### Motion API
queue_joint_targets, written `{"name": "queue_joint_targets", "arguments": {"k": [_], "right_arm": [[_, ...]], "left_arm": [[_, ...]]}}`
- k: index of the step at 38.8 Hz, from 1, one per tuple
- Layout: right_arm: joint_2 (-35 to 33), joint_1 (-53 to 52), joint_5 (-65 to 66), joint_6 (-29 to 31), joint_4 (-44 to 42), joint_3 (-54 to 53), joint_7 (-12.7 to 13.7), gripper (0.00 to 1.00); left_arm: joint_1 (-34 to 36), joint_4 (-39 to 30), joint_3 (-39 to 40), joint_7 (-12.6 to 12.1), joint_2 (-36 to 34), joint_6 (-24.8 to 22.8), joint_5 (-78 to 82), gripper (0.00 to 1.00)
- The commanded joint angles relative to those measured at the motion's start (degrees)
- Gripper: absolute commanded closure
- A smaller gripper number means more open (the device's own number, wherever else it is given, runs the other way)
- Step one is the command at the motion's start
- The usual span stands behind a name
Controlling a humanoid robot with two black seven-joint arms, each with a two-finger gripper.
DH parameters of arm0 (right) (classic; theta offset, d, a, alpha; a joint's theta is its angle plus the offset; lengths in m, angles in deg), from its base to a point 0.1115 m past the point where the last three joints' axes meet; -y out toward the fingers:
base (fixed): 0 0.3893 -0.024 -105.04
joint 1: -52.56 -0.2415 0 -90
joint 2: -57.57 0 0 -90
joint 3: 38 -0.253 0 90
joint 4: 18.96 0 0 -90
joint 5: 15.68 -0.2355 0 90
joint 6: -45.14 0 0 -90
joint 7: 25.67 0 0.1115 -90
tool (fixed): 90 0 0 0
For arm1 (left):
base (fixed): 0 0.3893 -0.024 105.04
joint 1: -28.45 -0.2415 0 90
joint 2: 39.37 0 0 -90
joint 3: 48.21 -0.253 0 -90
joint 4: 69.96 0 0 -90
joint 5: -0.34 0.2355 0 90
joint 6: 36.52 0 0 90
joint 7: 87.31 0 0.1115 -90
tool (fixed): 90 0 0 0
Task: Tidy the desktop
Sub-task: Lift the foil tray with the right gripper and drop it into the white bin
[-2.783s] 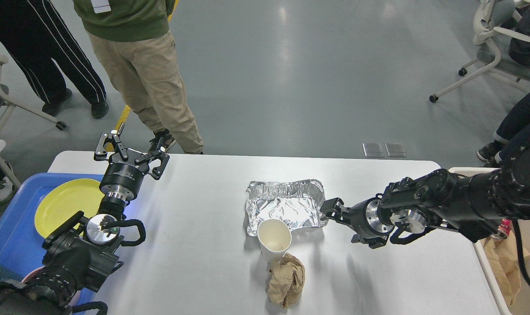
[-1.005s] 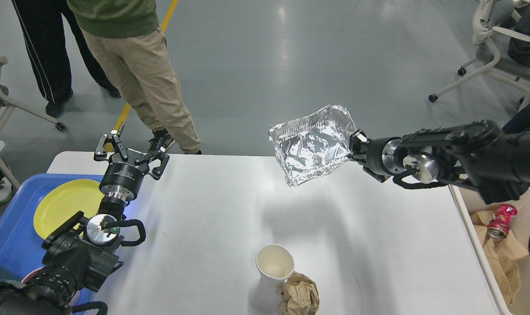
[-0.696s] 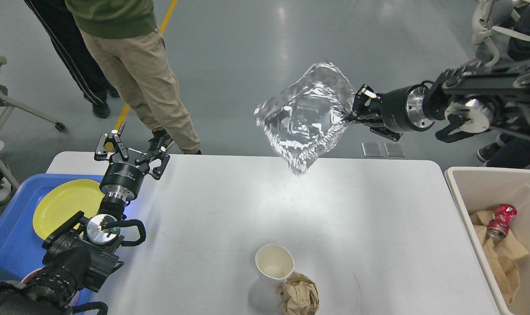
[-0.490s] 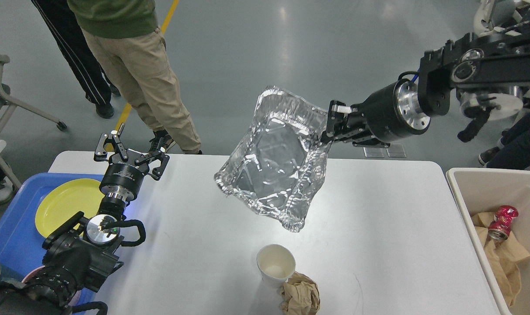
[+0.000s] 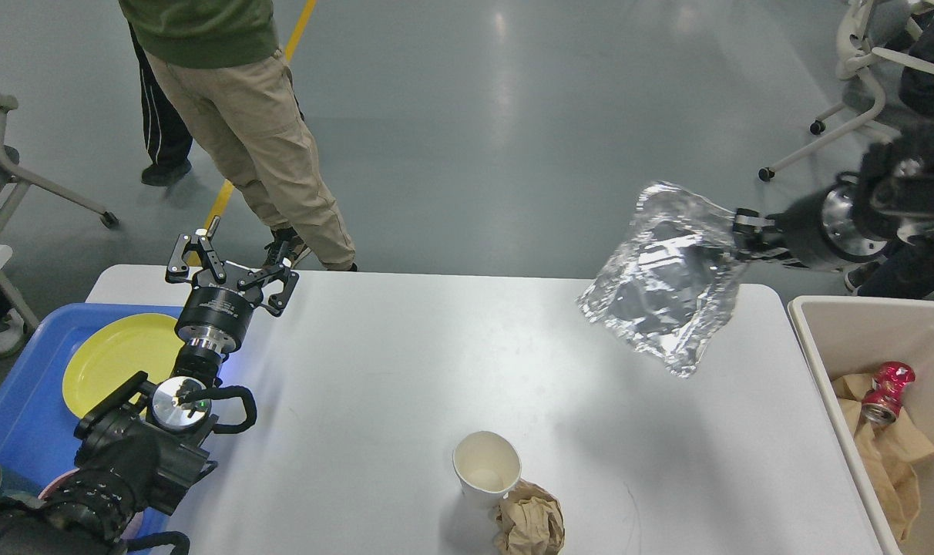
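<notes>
Floor: grey shiny floor (image 5: 513, 116) lies behind everything, with a yellow line (image 5: 224, 196) painted on it.
Desktop: big white table top with round corners (image 5: 405, 385) fills the middle and lower part of the view, between the tray and the bin.
People: one person in tan trousers and a green top (image 5: 259, 146) stands on the floor just past the far left corner of the desktop; another person in dark trousers (image 5: 159, 139) stands behind.
Chairs: white chair on wheels (image 5: 860, 100) stands on the floor at the far right; part of another chair (image 5: 20, 169) shows at the far left.
Tray: blue plastic tray (image 5: 20, 416) sits at the left edge of the desktop, and a round yellow plate (image 5: 112, 362) lies in it.
Bin: beige plastic bin (image 5: 844, 331) sits at the right edge; crumpled brown paper (image 5: 891, 455) and a red drink can (image 5: 879, 389) lie inside.
Foil: crinkled silver foil tray (image 5: 667, 285) hangs tilted in the air over the far right corner of the desktop.
Right gripper (image 5: 744, 230): its fingers pinch the top right edge of the foil tray.
Left gripper (image 5: 232, 266): it is up over the left side of the desktop, jaws spread apart, nothing in them.
Cup: white paper cup (image 5: 486, 476) stands upright near the front edge.
Paper ball: brown crumpled paper ball (image 5: 530, 524) lies touching the cup, in front of it and to its right.
</notes>
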Motion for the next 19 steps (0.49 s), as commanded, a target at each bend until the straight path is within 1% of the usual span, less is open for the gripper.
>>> {"name": "queue_joint_targets", "arguments": {"k": [1,3,6,9,12,15,19], "right_arm": [[0.2,18.7,-1.3,-2.9,-27.8,-1.3,0.3,1.00],[0.9,26.6,-3.7,-4.2,-38.8,-2.8,0.6,1.00],[4.2,38.5,-9.9,-5.0,-51.8,-5.4,1.2,1.00],[6.8,47.0,-16.6,-5.8,-59.9,-7.3,3.8,1.00],[7.2,51.5,-21.7,-8.5,-62.8,-8.8,7.5,1.00],[7.0,53.9,-23.8,-13.0,-62.6,-9.9,9.1,1.00],[7.5,56.0,-24.1,-17.2,-62.6,-10.6,9.7,1.00]], "left_arm": [[0.0,0.0,0.0,0.0,0.0,0.0,0.0,0.04],[0.0,0.0,0.0,0.0,0.0,0.0,0.0,0.04],[0.0,0.0,0.0,0.0,0.0,0.0,0.0,0.04],[0.0,0.0,0.0,0.0,0.0,0.0,0.0,0.04],[0.0,0.0,0.0,0.0,0.0,0.1,0.0,0.04],[-0.1,0.0,0.0,0.0,0.0,0.0,0.0,0.04],[-0.1,0.0,0.0,0.0,0.0,0.0,0.0,0.04]]}}
